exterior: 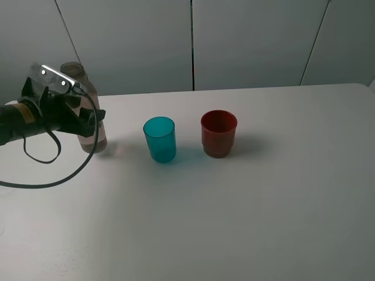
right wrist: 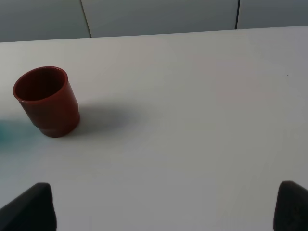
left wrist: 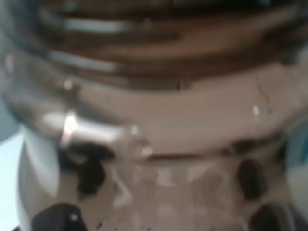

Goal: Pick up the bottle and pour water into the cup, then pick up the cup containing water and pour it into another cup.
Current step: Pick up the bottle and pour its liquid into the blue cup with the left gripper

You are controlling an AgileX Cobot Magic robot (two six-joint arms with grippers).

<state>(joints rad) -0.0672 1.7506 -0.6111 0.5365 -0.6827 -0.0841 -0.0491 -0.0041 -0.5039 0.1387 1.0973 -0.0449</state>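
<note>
My left tool [exterior: 88, 120] pinched the upright bottle [exterior: 96, 140] near the bench's [exterior: 263, 205] back left edge, gripped mid-body for lifting to pour. The teal cup [exterior: 159, 139] stood near it, the red cup [exterior: 218, 133] beyond. My right tool [right wrist: 166, 207] hung spread, empty.

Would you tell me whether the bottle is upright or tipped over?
Upright: the bottle stands on the table, its neck pointing up.
</note>
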